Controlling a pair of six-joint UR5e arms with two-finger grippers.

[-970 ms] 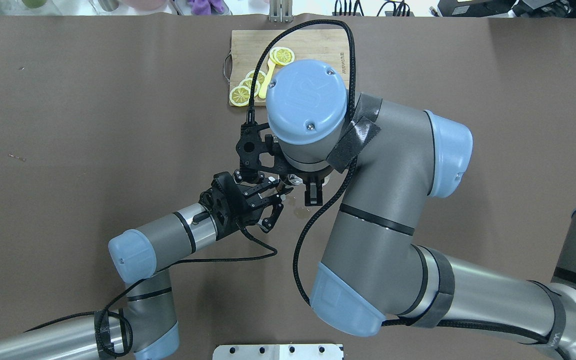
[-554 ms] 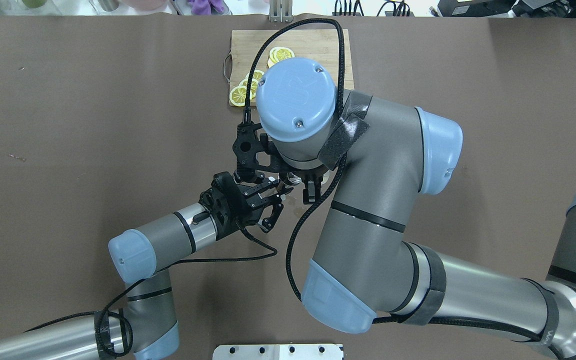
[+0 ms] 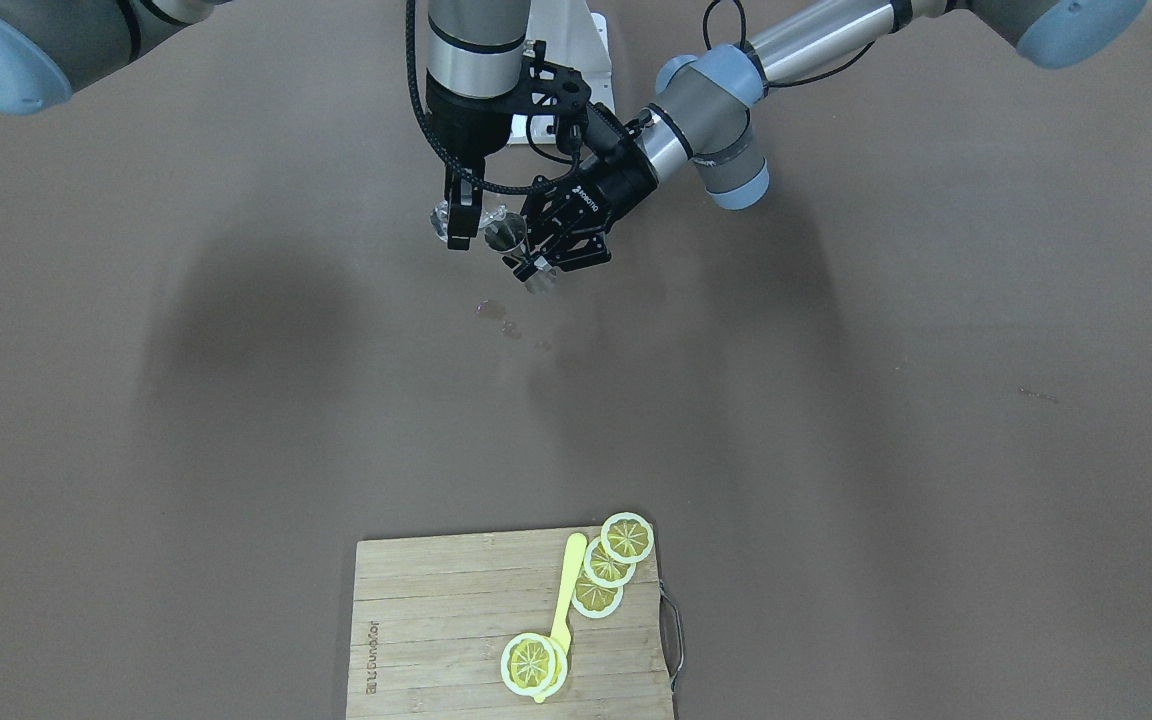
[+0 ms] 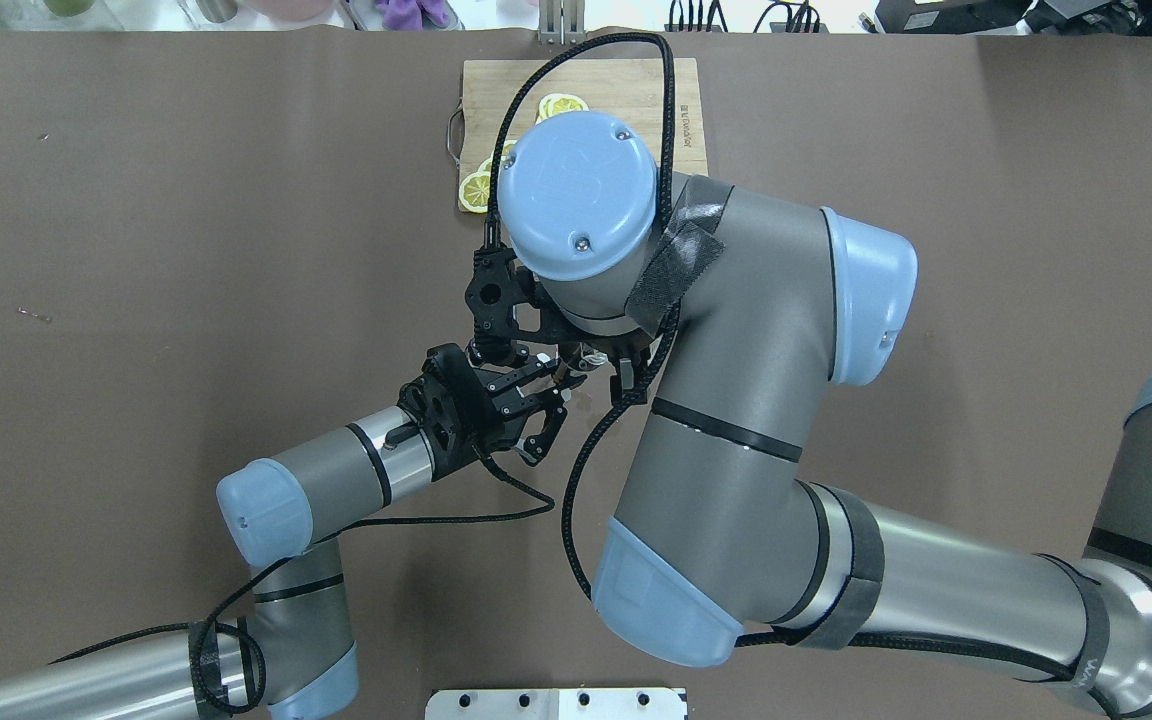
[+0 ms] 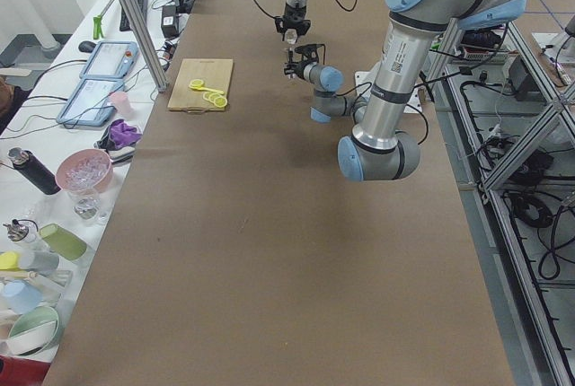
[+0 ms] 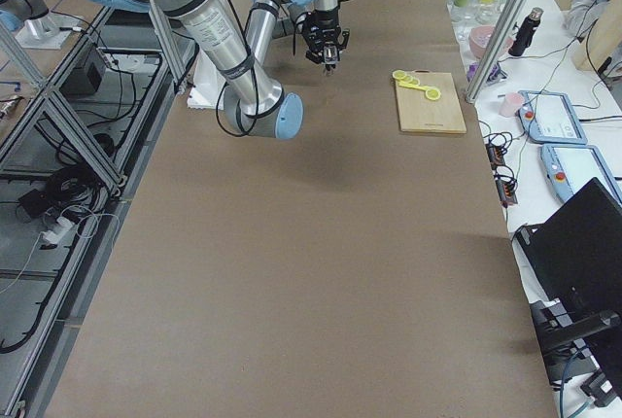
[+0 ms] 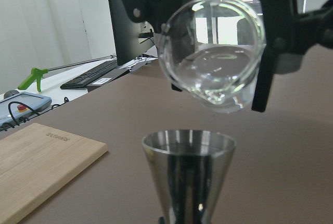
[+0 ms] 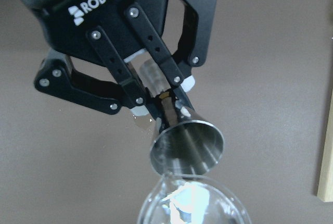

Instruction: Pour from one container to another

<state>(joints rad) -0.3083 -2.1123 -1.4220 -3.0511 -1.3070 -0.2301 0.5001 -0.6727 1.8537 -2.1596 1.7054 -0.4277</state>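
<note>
Now shifted slightly leftward, the right end effector (image 3: 474,232) clamps one glass cup (image 7: 210,52), tilted just above one steel jigger (image 8: 188,141) that the left end effector (image 8: 158,101) grips by its waist, above the desk (image 3: 836,400).

Take the jigger (image 7: 188,174) as your mark: the glass cup (image 7: 210,52) hangs tilted just above its mouth, apart from it. Well beyond the jigger, away from the robot's base, the cutting board (image 3: 436,640) lies on the table (image 3: 836,400), with lemon slices (image 3: 628,537) and a spoon (image 3: 567,585) on it.

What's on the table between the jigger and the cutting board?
Exterior front-facing view: a few small wet-looking spots near the jigger, otherwise bare table up to the cutting board.
</note>
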